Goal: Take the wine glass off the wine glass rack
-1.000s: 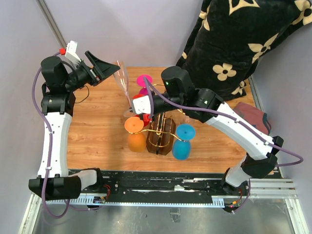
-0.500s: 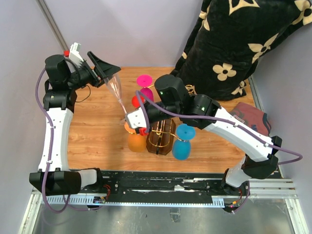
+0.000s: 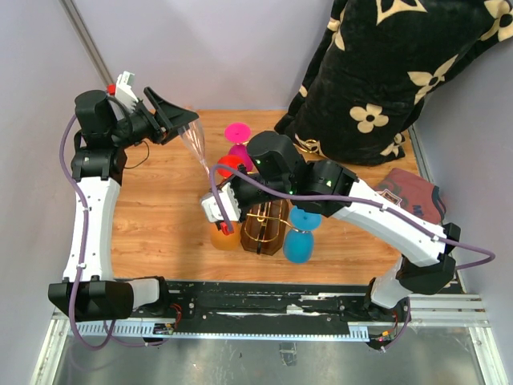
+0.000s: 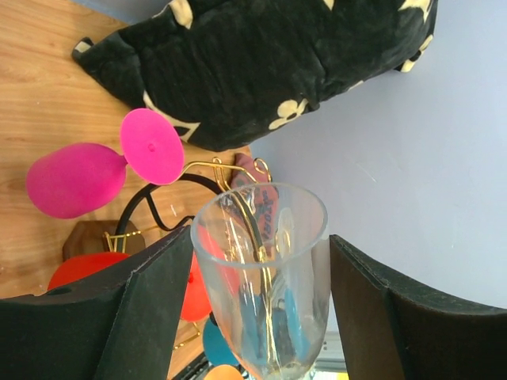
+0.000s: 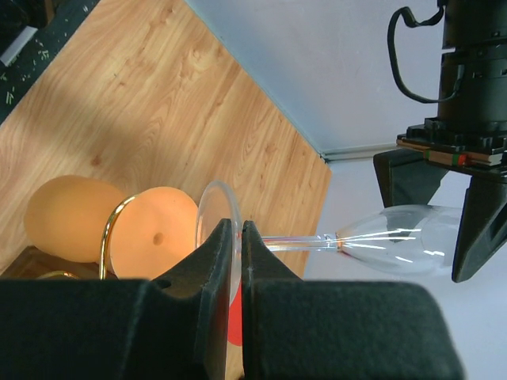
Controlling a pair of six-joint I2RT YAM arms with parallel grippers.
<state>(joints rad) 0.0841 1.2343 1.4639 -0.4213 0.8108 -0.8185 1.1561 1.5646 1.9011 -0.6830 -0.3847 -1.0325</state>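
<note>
Our right gripper (image 5: 234,261), clenched on the clear wine glass (image 5: 396,240) foot, is still near the wine glass rack (image 3: 267,226); left gripper (image 4: 261,309) spread around the bowl. Glass freed.

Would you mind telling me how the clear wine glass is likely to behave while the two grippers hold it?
The clear wine glass looks thin-walled, so probably fragile and light. The right gripper pinches only its foot rim, which seems slippery and apt to pivot. The left gripper brackets the bowl; whether it grips is unclear.
</note>
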